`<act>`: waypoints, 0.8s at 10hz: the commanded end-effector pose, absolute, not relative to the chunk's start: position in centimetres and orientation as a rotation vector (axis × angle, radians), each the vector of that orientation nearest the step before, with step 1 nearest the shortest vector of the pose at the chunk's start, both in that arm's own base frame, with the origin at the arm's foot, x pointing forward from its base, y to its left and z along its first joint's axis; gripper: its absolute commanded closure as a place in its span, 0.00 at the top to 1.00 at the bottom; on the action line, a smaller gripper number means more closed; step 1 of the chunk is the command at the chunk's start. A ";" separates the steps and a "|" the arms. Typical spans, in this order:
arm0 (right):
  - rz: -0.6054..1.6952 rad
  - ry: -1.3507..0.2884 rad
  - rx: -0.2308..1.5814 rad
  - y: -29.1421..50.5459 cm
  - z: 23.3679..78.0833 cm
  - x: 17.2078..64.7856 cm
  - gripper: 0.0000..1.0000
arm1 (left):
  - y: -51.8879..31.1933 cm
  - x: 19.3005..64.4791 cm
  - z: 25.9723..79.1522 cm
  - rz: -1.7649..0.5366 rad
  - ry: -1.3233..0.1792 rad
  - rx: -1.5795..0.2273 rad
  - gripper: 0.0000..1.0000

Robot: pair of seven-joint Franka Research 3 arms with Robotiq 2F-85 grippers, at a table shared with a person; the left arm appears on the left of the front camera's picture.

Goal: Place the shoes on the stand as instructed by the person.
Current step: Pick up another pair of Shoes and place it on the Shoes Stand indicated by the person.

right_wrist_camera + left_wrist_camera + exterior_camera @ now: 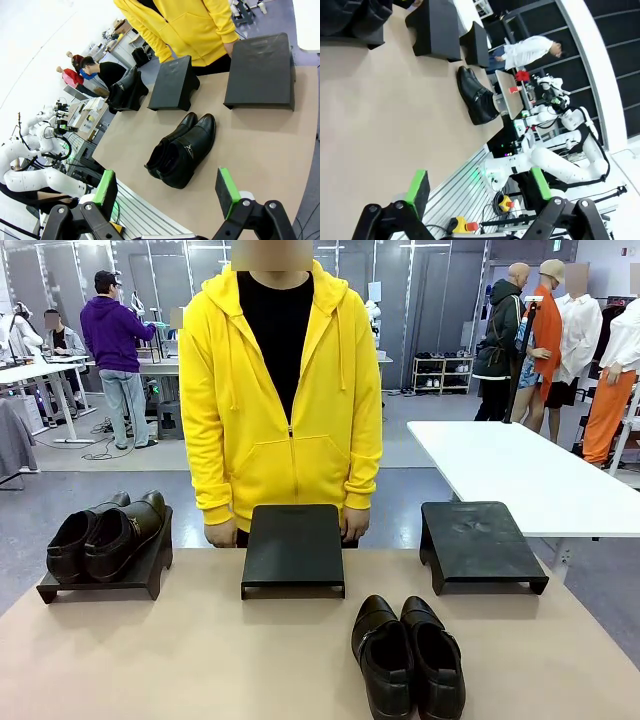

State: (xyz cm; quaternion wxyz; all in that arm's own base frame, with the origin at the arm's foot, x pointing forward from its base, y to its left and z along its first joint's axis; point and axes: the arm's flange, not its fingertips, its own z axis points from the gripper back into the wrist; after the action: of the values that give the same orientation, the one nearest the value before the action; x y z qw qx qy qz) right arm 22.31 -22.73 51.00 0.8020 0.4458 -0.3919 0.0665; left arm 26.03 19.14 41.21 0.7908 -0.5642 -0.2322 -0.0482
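One pair of dark leather shoes (408, 658) lies side by side on the tan table near its front edge, toes toward the person (280, 390) in the yellow hoodie. A second dark pair (105, 535) sits on the left black stand (100, 585). The middle stand (293, 548) and the right stand (480, 545) carry nothing. My right gripper (167, 190) hangs open above the table's near edge, short of the loose pair (182, 150). My left gripper (480, 185) is open too, well back from the same pair (477, 95).
The person stands right behind the middle stand, hands resting at the far table edge. A white table (520, 470) sits beyond the right stand. Bare tabletop (180, 660) stretches between the stands and the front edge. Other people are in the background.
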 end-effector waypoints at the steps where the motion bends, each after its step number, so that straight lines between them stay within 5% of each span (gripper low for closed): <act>1: 0.158 -0.861 0.956 -22.8 51.1 22.3 1.00 | 20.3 27.1 40.3 -0.127 -0.516 -1.255 1.00; 8: 0.158 -0.861 0.956 -22.8 51.1 22.3 1.00 | 19.9 26.4 39.5 -0.104 -0.522 -1.253 1.00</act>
State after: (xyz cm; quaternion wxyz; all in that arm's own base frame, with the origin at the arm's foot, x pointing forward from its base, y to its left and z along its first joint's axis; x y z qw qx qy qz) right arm 22.29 -22.74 51.00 0.8020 0.4456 -0.3922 0.0662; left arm 26.68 20.10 39.35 0.7826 -0.5739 -0.2375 -0.0419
